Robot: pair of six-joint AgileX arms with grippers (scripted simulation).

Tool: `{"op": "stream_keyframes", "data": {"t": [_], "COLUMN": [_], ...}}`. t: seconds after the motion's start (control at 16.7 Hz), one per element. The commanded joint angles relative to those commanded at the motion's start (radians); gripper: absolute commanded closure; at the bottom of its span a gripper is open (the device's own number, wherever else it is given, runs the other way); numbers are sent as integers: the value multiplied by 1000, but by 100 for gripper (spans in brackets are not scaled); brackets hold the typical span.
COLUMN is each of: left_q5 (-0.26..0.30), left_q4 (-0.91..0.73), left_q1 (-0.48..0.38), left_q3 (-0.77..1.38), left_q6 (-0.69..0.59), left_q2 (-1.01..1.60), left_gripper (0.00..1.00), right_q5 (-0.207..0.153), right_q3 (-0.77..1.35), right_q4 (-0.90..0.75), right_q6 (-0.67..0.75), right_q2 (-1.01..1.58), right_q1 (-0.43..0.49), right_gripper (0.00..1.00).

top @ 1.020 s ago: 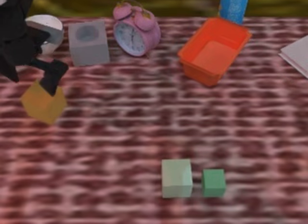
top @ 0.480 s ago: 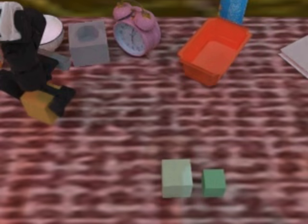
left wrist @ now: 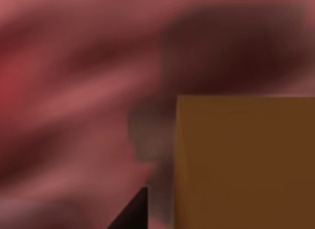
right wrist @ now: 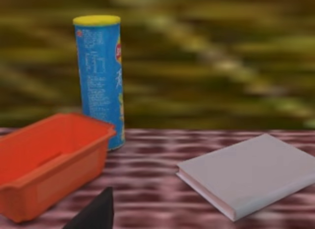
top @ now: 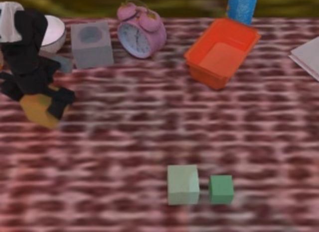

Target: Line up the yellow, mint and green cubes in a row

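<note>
Yellow cube (top: 36, 108) btwn left fingers (top: 58, 103)

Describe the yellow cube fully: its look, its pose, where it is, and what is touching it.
The yellow cube is a plain matte mustard block, sitting at the table's left side, turned at an angle to the table edges. The left gripper is down over it, its dark fingers straddling the cube. The left wrist view shows one flat face close up.

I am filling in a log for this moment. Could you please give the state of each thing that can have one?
yellow cube: under the left claw, far left, away from the row
mint cube: on the table
green cube: right of mint, small gap
orange bin: upright, empty
alarm clock: upright
blue can: upright, lid on
book: closed, flat
</note>
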Motion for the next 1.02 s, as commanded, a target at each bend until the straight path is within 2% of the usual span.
{"op": "stream_keyframes", "data": {"t": [0.42, 1.02], "left_q5": [0, 3], "left_q4": [0, -7], "left_q1": [0, -2], "left_q3": [0, 4], "left_q6": [0, 0], "left_q2": [0, -11], "left_gripper": [98, 100], "right_q5": [0, 0], "right_q3": [0, 0], "right_q4": [0, 0], "right_q6": [0, 0], "right_q2": [0, 0], "right_q1": [0, 0], "right_gripper": [0, 0]}}
